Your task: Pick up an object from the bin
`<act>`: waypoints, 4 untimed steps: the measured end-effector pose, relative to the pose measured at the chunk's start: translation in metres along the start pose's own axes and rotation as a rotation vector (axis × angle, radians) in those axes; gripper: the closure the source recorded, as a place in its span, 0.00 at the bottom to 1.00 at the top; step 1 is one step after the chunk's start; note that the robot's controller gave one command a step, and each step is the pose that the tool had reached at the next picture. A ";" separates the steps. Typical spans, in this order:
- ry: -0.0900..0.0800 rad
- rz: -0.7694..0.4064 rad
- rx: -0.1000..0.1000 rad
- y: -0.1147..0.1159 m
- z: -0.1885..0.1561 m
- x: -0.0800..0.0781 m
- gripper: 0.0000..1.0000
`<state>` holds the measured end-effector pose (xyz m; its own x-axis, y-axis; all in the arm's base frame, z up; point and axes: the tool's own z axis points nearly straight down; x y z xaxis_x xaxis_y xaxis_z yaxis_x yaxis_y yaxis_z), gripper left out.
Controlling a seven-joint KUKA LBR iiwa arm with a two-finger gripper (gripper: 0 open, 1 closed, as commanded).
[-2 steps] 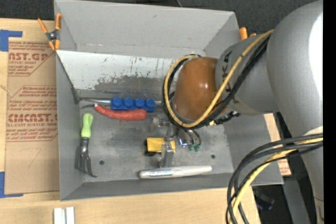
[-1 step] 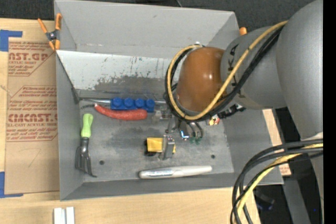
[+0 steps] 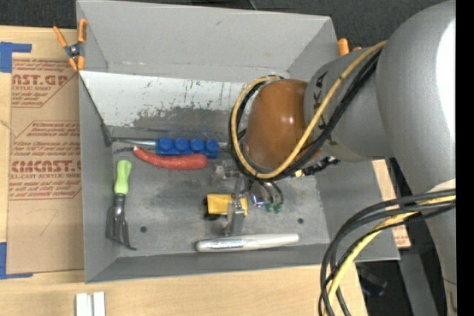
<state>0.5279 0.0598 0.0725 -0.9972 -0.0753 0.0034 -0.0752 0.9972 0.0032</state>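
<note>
The claw (image 3: pixel 238 206) sits low in the near half of the grey metal bin (image 3: pixel 207 41), right of the middle of its floor, and it is up against the right end of a small yellow block (image 3: pixel 218 203) with a darker bit on its left side. Whether the claw is spread, pressed together or pinching that block I cannot tell, because the wrist above hides the place where they meet. That yellow block is the thing nearest to it, lying flat on the floor just left of the claw. Above the claw rises the rounded orange cover (image 3: pixel 274 123) on the wrist, ringed by black and yellow cables, and behind that the big grey arm (image 3: pixel 400 100) comes in from the right. Just in front of the claw, near the bin's near wall, a long silver-white marker (image 3: pixel 248 241) lies on its side, running left to right (apart from the yellow block, with bare floor between). Farther back and to the left, a red sausage-shaped thing (image 3: pixel 172 160) lies along the floor, and a row of blue studs (image 3: pixel 187 147) is touching it on its far side. Well apart at the left wall lies a small hand rake with a green handle (image 3: pixel 121 181), metal head toward the near corner. The bin rests on a pale wooden bench (image 3: pixel 222 296).
</note>
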 end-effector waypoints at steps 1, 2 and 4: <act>-0.022 0.165 -0.004 -0.003 0.001 0.013 0.00; -0.002 0.013 -0.001 0.001 0.001 0.001 1.00; 0.007 0.013 -0.001 0.001 -0.018 0.004 1.00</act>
<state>0.5242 0.0604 0.0907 -0.9980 -0.0622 0.0103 -0.0622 0.9981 0.0040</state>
